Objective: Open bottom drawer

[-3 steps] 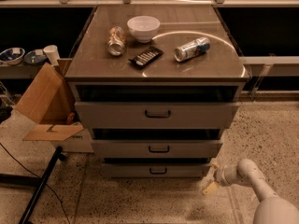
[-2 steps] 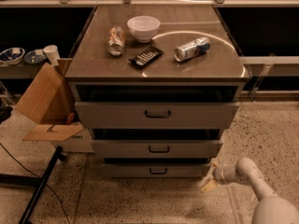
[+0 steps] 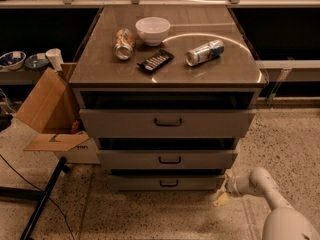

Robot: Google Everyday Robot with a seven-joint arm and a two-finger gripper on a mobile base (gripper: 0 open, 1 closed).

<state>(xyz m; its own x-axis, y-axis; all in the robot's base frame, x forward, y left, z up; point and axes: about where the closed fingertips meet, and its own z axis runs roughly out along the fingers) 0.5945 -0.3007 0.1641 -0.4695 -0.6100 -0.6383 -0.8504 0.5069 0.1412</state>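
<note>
**Bottom drawer (image 3: 169, 182) sits lowest in grey cabinet, robot gripper at its right end**

Bottom drawer, a shallow flat grey front with a small dark bar handle (image 3: 169, 183) at its middle, is the lowest of three in the grey three-drawer cabinet (image 3: 250, 119), just above the speckled stone floor (image 3: 290, 144). A dark gap runs along its upper edge; how far it stands out from the cabinet cannot be told. The pale two-finger gripper (image 3: 224, 188) hovers at the cabinet's lower right corner, right by the drawer's right end and well away from the handle. Whether it touches the front cannot be told, but it is spread wide open. Its white rounded arm (image 3: 262, 184) reaches in from the cabinet's lower right.

Directly above in the cabinet come the middle grey drawer (image 3: 167, 159) and the tall, wide top grey drawer (image 3: 167, 122), each with its own dark handle.

On the cabinet's glossy brown top (image 3: 100, 69) are a white round bowl (image 3: 152, 29) near the back, a dented metal can (image 3: 124, 43) just to its left, a flat black ridged object (image 3: 155, 60) near the front, and a blue-and-silver can (image 3: 205, 52) lying on its side to the right.

Left of the cabinet an open brown cardboard box (image 3: 47, 109) leans on the floor. Behind it, a white paper cup (image 3: 53, 58) and two small patterned bowls (image 3: 11, 60) are set on a low ledge. A black metal pole (image 3: 42, 199) slants across the floor at the cabinet's lower left.
</note>
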